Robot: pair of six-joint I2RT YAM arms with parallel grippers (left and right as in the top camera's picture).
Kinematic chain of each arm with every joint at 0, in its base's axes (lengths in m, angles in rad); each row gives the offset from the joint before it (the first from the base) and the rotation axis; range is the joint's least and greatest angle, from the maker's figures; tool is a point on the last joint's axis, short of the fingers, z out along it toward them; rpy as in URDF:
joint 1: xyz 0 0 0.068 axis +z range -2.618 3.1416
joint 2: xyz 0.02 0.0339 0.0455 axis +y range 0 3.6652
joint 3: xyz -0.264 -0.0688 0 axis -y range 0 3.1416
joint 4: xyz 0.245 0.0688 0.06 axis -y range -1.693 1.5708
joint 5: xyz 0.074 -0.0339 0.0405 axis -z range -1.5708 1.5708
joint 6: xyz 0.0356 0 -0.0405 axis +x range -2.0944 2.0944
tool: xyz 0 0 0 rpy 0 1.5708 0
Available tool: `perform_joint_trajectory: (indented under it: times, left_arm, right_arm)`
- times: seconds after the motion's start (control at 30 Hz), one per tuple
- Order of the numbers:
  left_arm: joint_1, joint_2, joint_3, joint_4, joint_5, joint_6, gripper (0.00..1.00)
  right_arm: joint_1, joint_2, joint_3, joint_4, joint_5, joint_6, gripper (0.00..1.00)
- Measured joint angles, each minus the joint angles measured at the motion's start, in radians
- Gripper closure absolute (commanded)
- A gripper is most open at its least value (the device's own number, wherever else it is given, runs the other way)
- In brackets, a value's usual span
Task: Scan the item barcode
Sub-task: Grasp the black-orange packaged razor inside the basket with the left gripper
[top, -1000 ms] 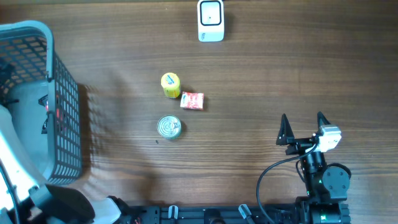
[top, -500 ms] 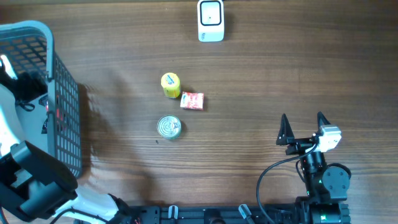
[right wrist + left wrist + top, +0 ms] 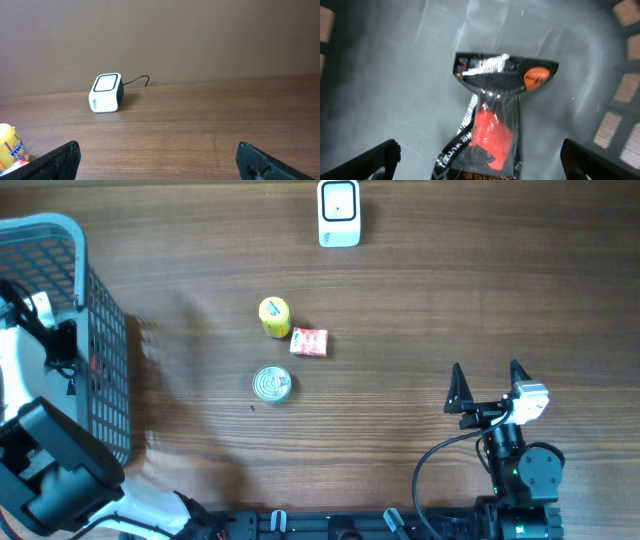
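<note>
While the left gripper (image 3: 482, 157) gapes over a packet (image 3: 492, 125) in the basket (image 3: 100, 350), it holds nothing. The right gripper (image 3: 487, 385) sits open, empty; pickup and scanning are not yet done.

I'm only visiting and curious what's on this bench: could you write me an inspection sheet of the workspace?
Surface: wooden table, no spills seen.
Job's things: white scanner at far edge; black-and-orange packet lying in grey basket; yellow container, red packet, tin can mid-table.
Clutter: nothing seen.
Grippers: left gripper open over the black-and-orange packet; right gripper open, empty.
Cables: scanner lead; black cable by right arm.
Surroundings: plain wall.
</note>
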Motion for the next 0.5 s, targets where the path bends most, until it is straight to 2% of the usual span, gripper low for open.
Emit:
perform_joint_trajectory:
  times: [0.2, 0.43, 0.5]
  left_arm:
    - [0.0, 0.037, -0.082, 0.118, 0.004, 0.003, 0.01]
    - [-0.007, 0.09, -0.098, 0.197, 0.043, 0.003, 0.23]
    - [-0.01, 0.094, -0.098, 0.212, 0.046, 0.007, 0.34]
  right_arm:
    - [0.0, 0.0, 0.0, 0.0, 0.0, 0.0, 0.0]
    - [0.0, 0.0, 0.0, 0.0, 0.0, 0.0, 0.0]
    - [0.0, 0.0, 0.0, 0.0, 0.0, 0.0, 0.0]
